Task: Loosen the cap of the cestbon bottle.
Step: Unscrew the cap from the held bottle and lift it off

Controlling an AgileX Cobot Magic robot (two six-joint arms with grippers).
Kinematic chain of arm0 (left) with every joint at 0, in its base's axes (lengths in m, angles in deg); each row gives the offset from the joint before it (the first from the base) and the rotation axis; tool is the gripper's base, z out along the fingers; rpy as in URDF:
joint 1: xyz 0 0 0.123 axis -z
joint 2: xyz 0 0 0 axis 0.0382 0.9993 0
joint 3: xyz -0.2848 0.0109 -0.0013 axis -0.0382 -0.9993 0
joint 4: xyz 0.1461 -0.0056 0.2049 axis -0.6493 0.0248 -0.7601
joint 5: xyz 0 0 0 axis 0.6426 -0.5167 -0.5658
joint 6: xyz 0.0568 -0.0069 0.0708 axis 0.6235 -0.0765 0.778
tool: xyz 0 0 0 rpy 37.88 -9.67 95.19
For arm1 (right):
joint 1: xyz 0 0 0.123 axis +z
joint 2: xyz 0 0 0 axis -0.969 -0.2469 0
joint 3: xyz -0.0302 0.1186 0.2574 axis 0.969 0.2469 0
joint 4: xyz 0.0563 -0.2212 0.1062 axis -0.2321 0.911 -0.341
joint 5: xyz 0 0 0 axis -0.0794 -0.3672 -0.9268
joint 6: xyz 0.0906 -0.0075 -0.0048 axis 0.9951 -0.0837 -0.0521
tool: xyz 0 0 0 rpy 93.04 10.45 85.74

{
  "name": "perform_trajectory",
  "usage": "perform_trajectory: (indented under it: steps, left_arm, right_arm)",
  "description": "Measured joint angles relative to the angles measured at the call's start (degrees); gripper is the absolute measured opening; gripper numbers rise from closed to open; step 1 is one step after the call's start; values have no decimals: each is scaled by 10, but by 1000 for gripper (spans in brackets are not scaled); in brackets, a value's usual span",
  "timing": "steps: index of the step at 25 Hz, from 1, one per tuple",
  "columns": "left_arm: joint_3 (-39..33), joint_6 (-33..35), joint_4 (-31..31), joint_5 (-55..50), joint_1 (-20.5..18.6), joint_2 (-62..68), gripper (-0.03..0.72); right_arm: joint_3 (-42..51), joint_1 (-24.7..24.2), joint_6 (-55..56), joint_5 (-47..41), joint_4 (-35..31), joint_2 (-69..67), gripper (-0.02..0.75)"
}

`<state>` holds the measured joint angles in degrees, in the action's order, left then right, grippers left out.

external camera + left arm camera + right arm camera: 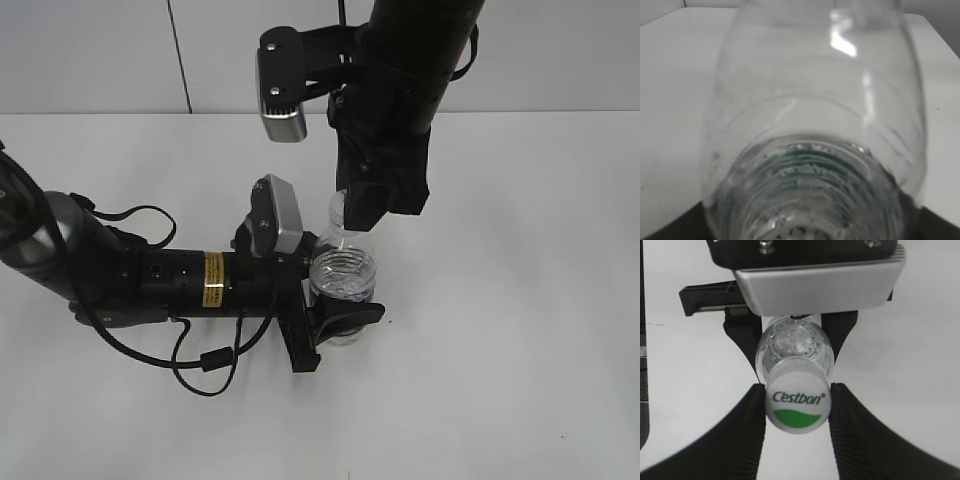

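Plastic bottle (pixel 345 275), thin and squashy, mid-table, is clamped by the left gripper (pixel 335 315); right gripper (pixel 797 410) pinches the small cap (pixel 798 404), probably slippery.

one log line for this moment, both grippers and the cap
left gripper: shut on cestbon bottle | right gripper: shut on cap | cap on
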<state>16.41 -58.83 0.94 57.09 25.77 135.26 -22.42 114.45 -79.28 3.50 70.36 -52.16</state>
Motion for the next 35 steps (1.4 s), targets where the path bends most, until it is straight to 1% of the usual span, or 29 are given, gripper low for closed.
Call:
perform_trajectory:
  steps: [4, 10, 13, 23, 25, 27, 32, 35]
  left_arm:
    - [0, 0, 0, 0, 0, 0, 406]
    - [0, -1, 0, 0, 0, 0, 406]
    - [0, -1, 1, 0, 0, 0, 406]
    - [0, -2, 1, 0, 0, 0, 406]
    - [0, -2, 1, 0, 0, 0, 406]
    - [0, -2, 1, 0, 0, 0, 406]
    - [0, -2, 2, 0, 0, 0, 406]
    - [0, -2, 2, 0, 0, 0, 406]
  right_arm:
    - [0, 0, 0, 0, -3, 0, 335]
    - [0, 0, 0, 0, -26, 0, 440]
    - [-2, 0, 14, 0, -33, 0, 474]
    - [-23, 0, 71, 2, -31, 0, 483]
    - [-38, 0, 110, 0, -21, 0, 483]
    - [-60, 0, 185, -1, 3, 0, 484]
    - [-102, 0, 450, -1, 84, 0, 484]
    - [-102, 0, 615, -1, 88, 0, 484]
